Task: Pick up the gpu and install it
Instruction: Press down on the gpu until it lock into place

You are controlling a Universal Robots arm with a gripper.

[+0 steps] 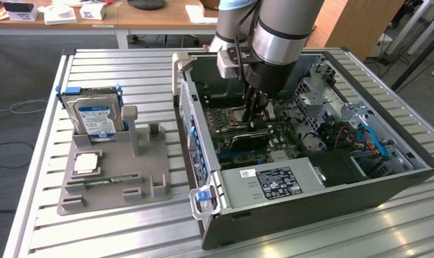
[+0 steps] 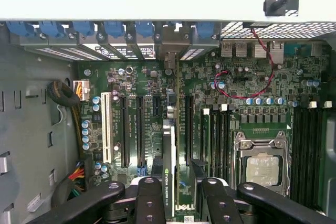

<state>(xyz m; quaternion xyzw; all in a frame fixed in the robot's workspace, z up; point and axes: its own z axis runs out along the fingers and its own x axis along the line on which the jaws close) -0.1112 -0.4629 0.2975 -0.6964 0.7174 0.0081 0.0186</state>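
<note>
I see the gpu (image 2: 168,171) standing on edge between my fingers (image 2: 149,203), its bracket end up at the case's rear slot openings and its lower edge down at the motherboard (image 2: 241,108), in line with one of the long black slots (image 2: 187,124). In the exterior view the card (image 1: 251,138) sits low inside the open case (image 1: 389,183), under the gripper (image 1: 258,115), which reaches down into the chassis. The gripper is part open around the gpu, the fingers on either side of its top edge.

My reading: the pick-up is done, and the card is at or in its slot. I cannot tell whether it is fully seated; the contact edge is hidden by the card itself. The release is done.

Off to the exterior view's left, the holder (image 1: 116,177) carries the hard drive (image 1: 94,115).
</note>
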